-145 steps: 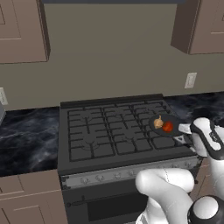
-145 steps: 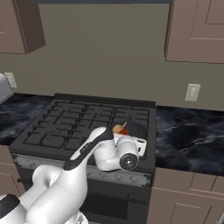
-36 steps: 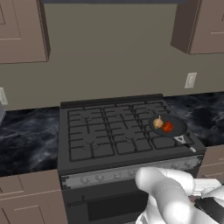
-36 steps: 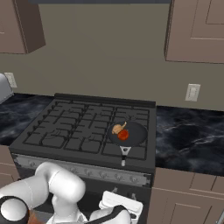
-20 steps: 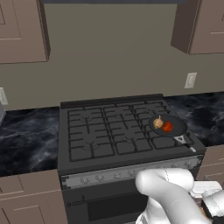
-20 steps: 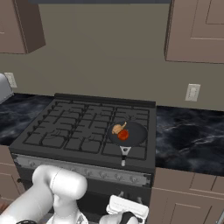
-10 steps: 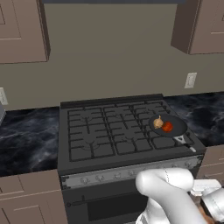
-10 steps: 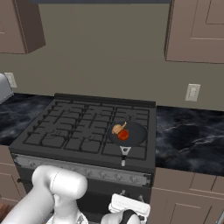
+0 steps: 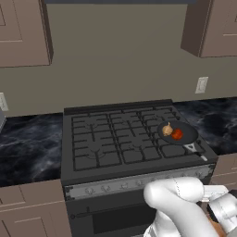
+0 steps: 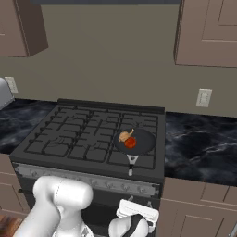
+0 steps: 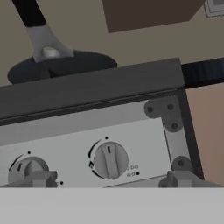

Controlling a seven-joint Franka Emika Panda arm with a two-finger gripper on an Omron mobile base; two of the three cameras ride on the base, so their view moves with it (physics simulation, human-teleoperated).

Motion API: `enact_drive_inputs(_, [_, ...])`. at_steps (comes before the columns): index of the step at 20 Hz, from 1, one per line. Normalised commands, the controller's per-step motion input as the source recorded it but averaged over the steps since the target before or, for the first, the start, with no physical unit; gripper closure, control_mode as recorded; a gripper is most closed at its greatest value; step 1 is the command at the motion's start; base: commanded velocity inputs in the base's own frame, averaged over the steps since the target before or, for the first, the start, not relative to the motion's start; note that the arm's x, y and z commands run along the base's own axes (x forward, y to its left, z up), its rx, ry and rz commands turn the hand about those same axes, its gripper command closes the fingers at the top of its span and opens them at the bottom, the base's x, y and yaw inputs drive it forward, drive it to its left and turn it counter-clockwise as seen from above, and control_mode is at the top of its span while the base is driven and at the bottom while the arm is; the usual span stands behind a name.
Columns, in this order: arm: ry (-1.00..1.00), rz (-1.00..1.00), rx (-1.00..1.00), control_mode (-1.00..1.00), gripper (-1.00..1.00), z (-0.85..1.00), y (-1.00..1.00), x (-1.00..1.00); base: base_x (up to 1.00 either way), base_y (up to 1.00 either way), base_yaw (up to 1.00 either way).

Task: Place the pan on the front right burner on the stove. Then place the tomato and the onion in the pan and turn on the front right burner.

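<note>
Above and left of the gripper (image 11: 109, 179), the pan (image 10: 135, 141) sits on the front right burner (image 10: 141, 147), holding the onion (image 10: 124, 136) and tomato (image 10: 131, 142). Straight ahead between the spread, empty jaws sits a silver knob (image 11: 110, 160) on the stove (image 9: 115, 139).

A plain grey-tan wall (image 9: 115, 55) fills the upper middle of the frame. Brown upper cabinets (image 9: 23, 32) hang in both top corners. A white wall outlet (image 9: 201, 85) sits at right above the black marbled worktop (image 9: 28, 148). Brown base cabinets (image 9: 32, 208) stand below.
</note>
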Motion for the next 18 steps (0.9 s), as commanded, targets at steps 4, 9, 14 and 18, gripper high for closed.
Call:
enact_drive_inputs(4, [-0.02,0.0,0.0,-1.0,-1.0,-0.18,0.0,0.28,0.0,0.0,0.0])
enact_drive_inputs(9, [-0.02,0.0,0.0,-1.0,-1.0,-0.1,0.0,0.24,0.0,0.0,0.0])
enact_drive_inputs(14, [-0.03,0.0,0.0,-1.0,-1.0,-0.04,0.0,0.16,0.0,0.0,0.0])
enact_drive_inputs(18, [-0.03,0.0,0.0,-1.0,-1.0,0.0,0.0,0.03,0.0,0.0,0.0])
